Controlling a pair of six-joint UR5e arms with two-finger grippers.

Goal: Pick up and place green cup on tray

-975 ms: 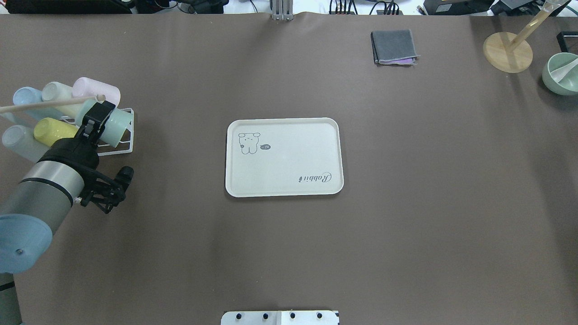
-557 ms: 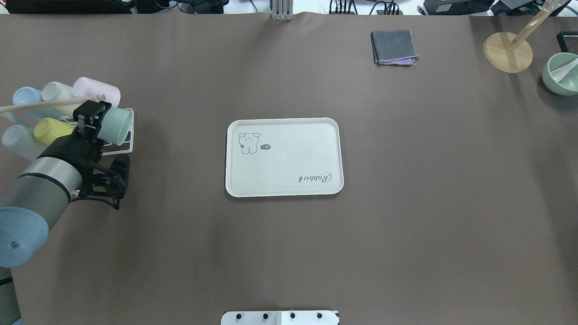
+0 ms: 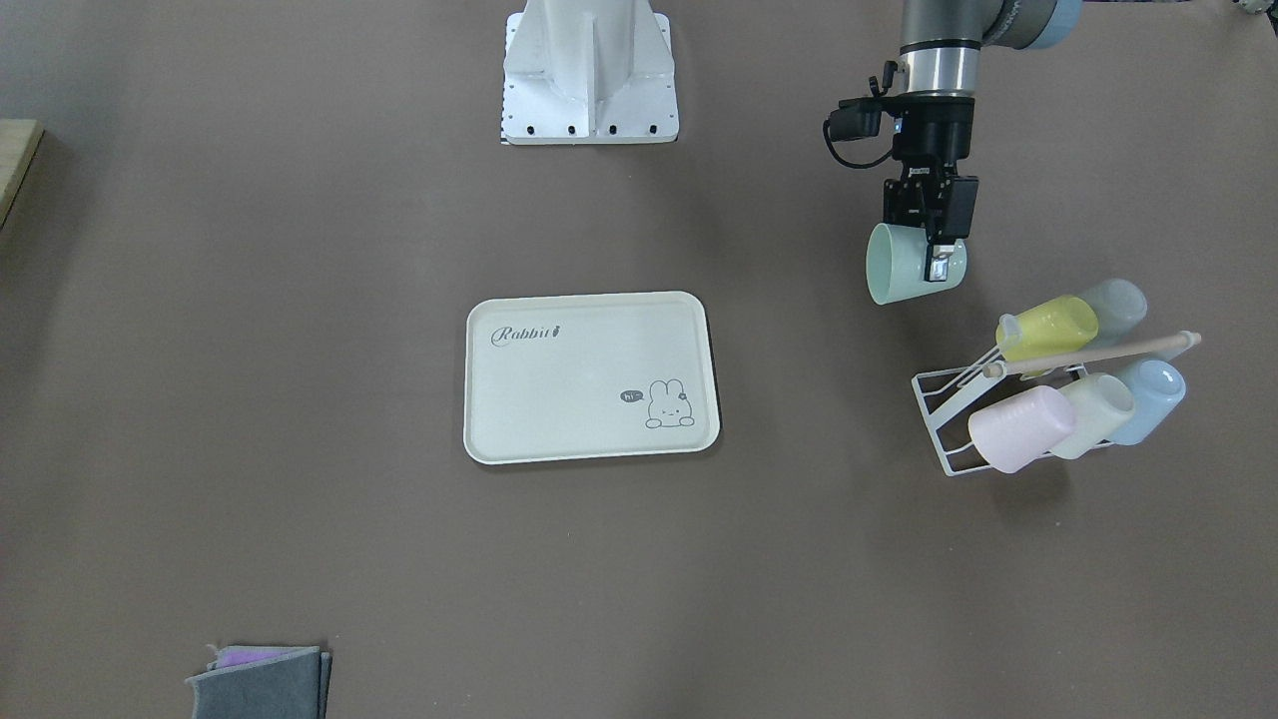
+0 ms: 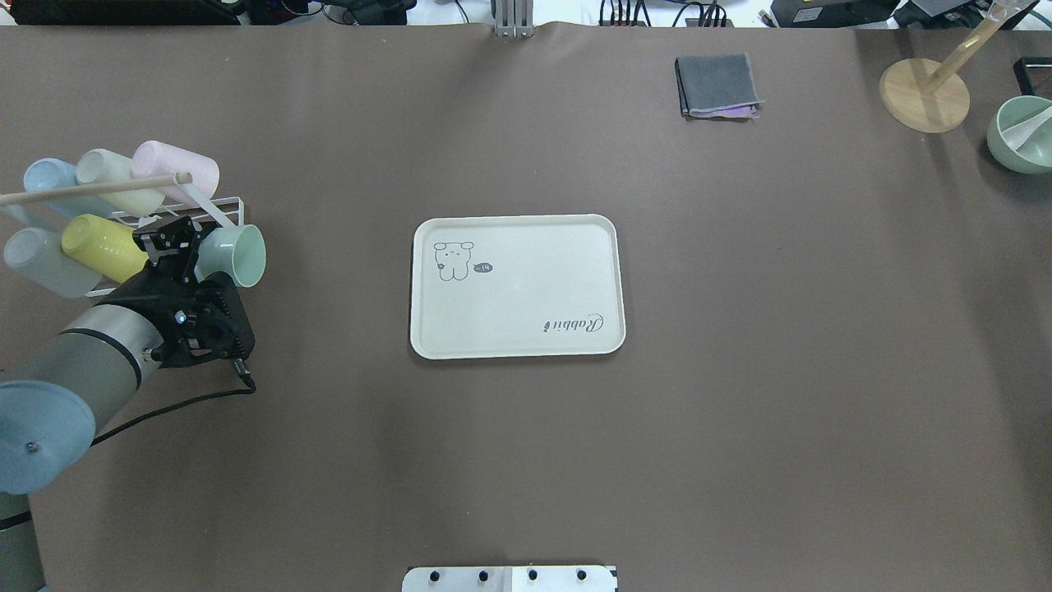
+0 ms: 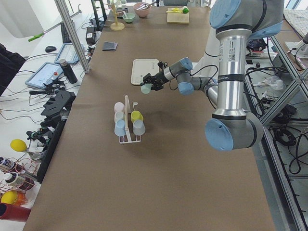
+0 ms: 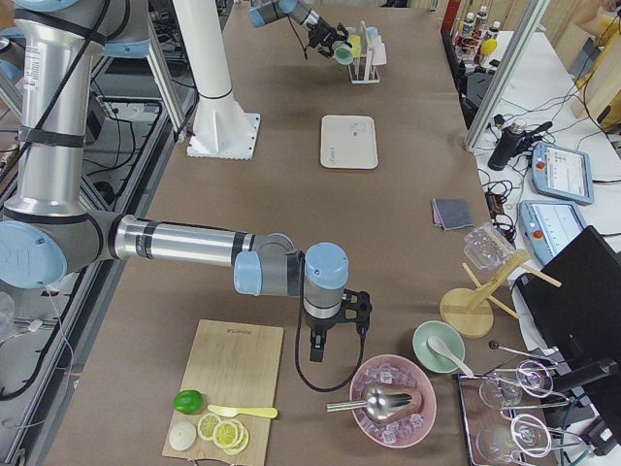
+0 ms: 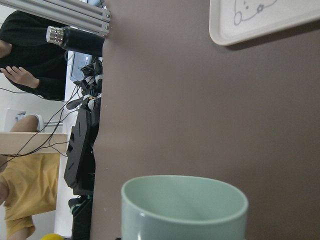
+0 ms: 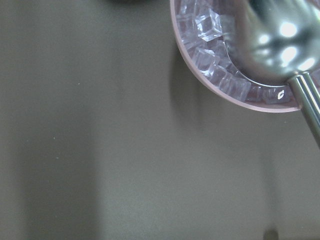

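My left gripper (image 4: 196, 247) is shut on the pale mint green cup (image 4: 236, 255) and holds it on its side just clear of the cup rack, mouth toward the tray. In the front view the gripper (image 3: 937, 258) grips the cup (image 3: 897, 266) above the table. The cup's rim (image 7: 184, 202) fills the bottom of the left wrist view. The cream Rabbit tray (image 4: 526, 284) lies empty at the table's middle, well to the right of the cup. My right gripper (image 6: 318, 346) shows only in the right exterior view, open and empty.
A white wire rack (image 4: 215, 212) with a wooden rod holds yellow (image 4: 103, 247), pink (image 4: 174, 164), cream and blue cups. A folded grey cloth (image 4: 717, 85), a wooden stand (image 4: 925, 93) and a green bowl (image 4: 1022, 133) are far right. A bowl of ice (image 8: 220, 60) lies under the right wrist.
My left gripper has pulled the green cup off the rack, toward the robot and slightly right. The wrist has rotated, so the cup's mouth now faces the tray.
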